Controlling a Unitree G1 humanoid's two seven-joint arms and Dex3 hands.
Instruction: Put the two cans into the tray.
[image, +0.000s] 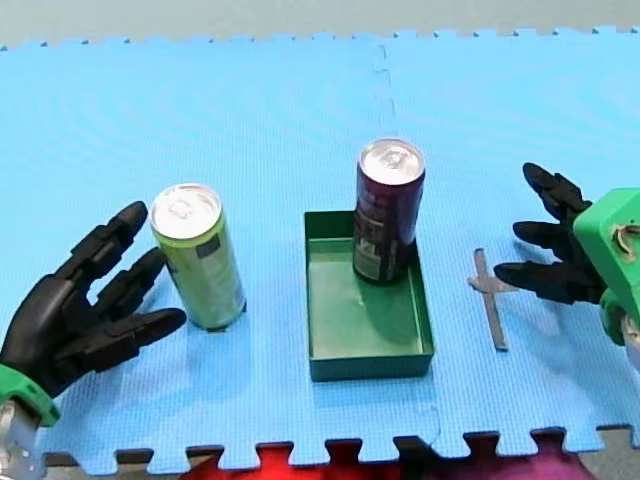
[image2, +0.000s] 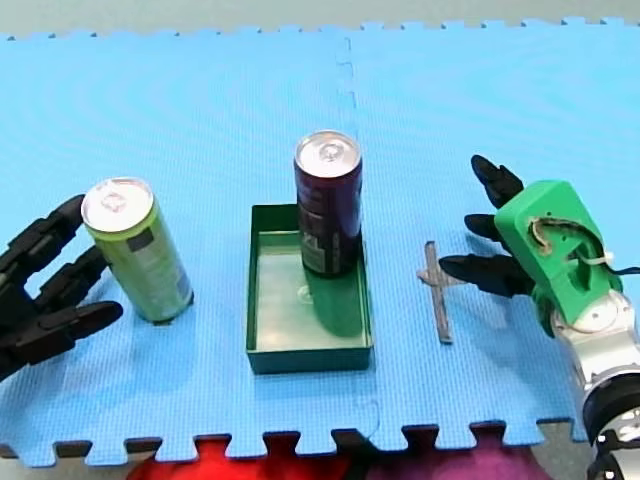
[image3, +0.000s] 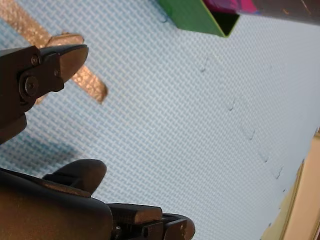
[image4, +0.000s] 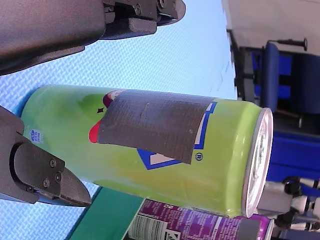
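A light green can (image: 200, 255) stands upright on the blue foam mat, left of a green tray (image: 372, 362). A dark purple can (image: 388, 215) stands upright inside the tray at its far end. My left hand (image: 120, 290) is open just left of the green can, its fingers reaching toward the can without closing on it. In the second wrist view the green can (image4: 150, 145) lies between the black fingers (image4: 45, 175), with the purple can (image4: 200, 225) behind it. My right hand (image: 545, 250) is open to the right of the tray, holding nothing.
A grey tape cross (image: 490, 300) is stuck on the mat between the tray and my right hand; the tape (image3: 85, 80) and a tray corner (image3: 200, 17) appear in the first wrist view. The mat's jigsaw front edge (image: 330, 450) runs close below the tray.
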